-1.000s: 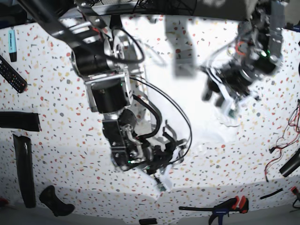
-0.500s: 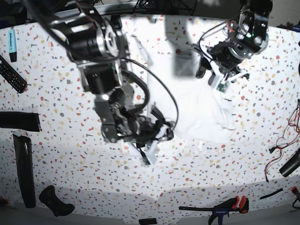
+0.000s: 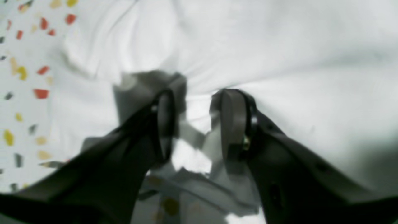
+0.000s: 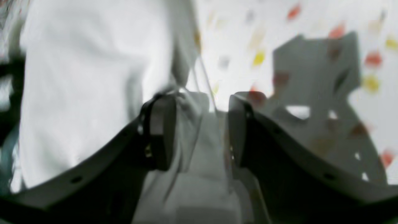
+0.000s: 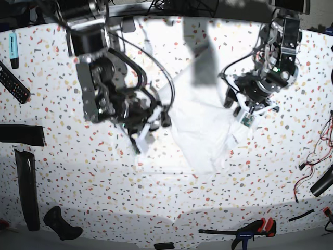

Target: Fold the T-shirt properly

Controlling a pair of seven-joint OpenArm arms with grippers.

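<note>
Both arms have shifted since the earlier base frames: the one on that view's left has drawn back toward the shirt's left edge, the other has dropped lower on the right.

Left wrist view: left claw [image 3: 192, 124] narrowly parted, over the large white wrinkled cloth T-shirt [image 3: 279, 46], none pinched between its pads; creases run across the cloth. Speckled terrazzo table [image 3: 18, 77] shows beside the cloth.

Right wrist view: right claw [image 4: 196, 130] partly open over a hanging fold of shirt edge; cannot tell if it grips, blurred.

Base view: shirt lies bunched mid-table between both claws, long axis running top to bottom. Each arm sits at its own edge, about equally near. Black remote [image 5: 13, 83], orange-handled clamp [image 5: 250, 230] lie well apart, nothing obstructing.
</note>
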